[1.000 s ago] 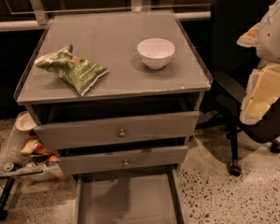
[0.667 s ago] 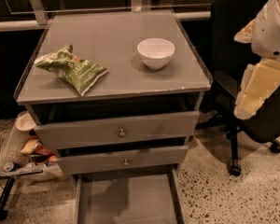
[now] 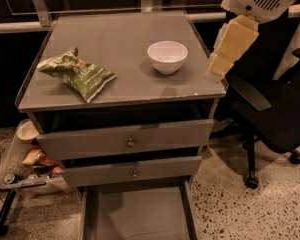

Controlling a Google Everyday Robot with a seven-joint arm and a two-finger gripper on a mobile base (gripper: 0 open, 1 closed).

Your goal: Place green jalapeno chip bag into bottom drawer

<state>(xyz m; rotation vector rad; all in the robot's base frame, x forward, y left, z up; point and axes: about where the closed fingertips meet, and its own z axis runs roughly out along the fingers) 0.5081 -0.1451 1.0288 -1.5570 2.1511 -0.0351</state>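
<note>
The green jalapeno chip bag (image 3: 79,74) lies crinkled on the left part of the grey cabinet top (image 3: 125,34). The bottom drawer (image 3: 135,214) is pulled out at the cabinet's foot, its flat floor bare. My gripper (image 3: 224,51), pale yellow under a white arm, hangs above the cabinet's right edge. It is to the right of the white bowl (image 3: 167,56) and well away from the bag. It holds nothing that I can see.
Two upper drawers with small knobs (image 3: 127,141) (image 3: 132,173) stand slightly ajar. A black office chair (image 3: 270,109) stands close on the right. A low tray with yellow and red snack packets (image 3: 32,164) sits at the left by the floor.
My gripper has moved left and up, from beside the chair to over the cabinet's right edge. The bag, bowl and drawers have not moved.
</note>
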